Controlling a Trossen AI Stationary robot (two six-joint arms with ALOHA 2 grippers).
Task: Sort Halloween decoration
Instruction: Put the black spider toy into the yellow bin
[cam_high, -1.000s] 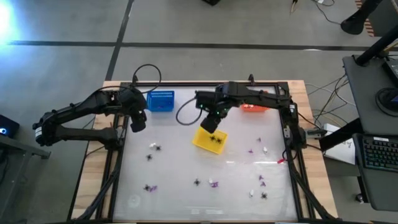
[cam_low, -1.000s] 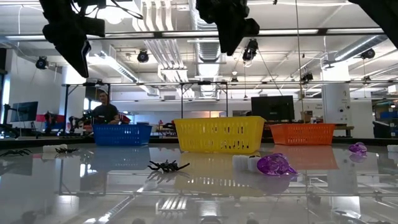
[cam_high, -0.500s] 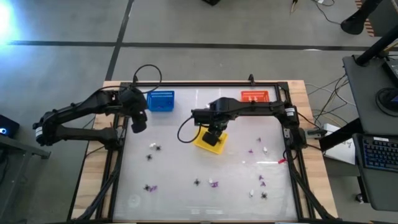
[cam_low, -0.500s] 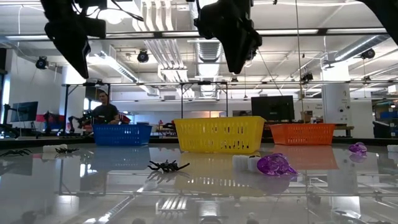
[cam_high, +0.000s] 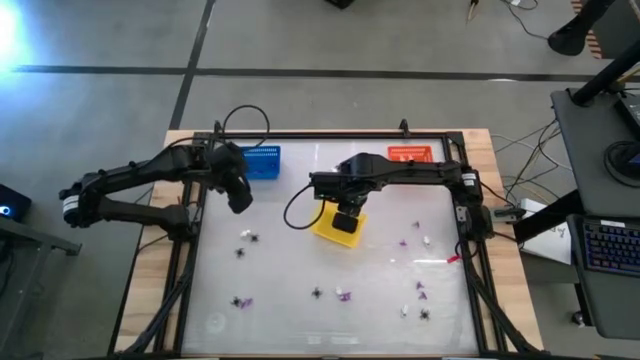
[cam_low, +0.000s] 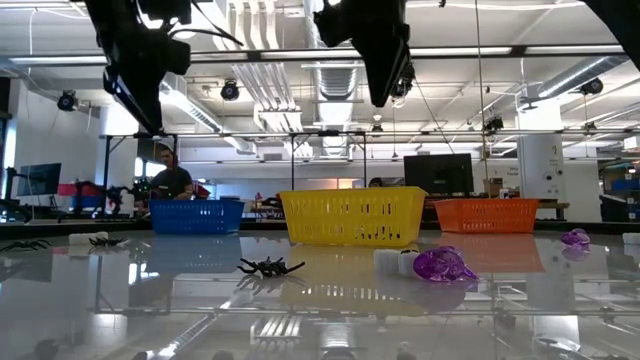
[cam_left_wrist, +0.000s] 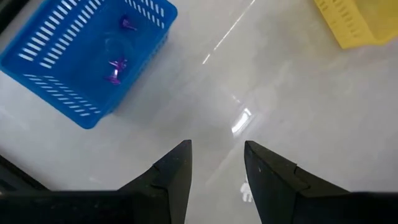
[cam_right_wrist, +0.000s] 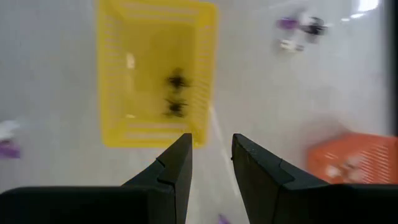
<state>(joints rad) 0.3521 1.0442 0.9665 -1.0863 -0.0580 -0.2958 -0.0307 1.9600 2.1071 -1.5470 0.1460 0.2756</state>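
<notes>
The decorations lie in two groups. Two black spiders (cam_right_wrist: 176, 93) sit inside the yellow basket (cam_high: 338, 224), two purple bits (cam_left_wrist: 118, 46) lie in the blue basket (cam_high: 260, 162), and white bits show in the orange basket (cam_right_wrist: 348, 163). The rest are scattered loose on the table (cam_high: 300, 320): a spider (cam_high: 250, 237) left of centre, a purple bit (cam_high: 343, 296) near the front, and a mixed cluster at the front right.

Over the last second the right gripper (cam_high: 347, 213) has swung from behind the yellow basket to directly above it, and it hangs there with its fingers apart and nothing between them. That suggests a spider drop is finished. The left gripper (cam_high: 240, 197) has moved toward the table's middle, fingers also apart and empty, probably heading for the loose spider nearby.

The middle and front of the table are open, with wide gaps between pieces. The tight spots are the back row of baskets and the black frame along the sides, especially by the right-hand cluster.
</notes>
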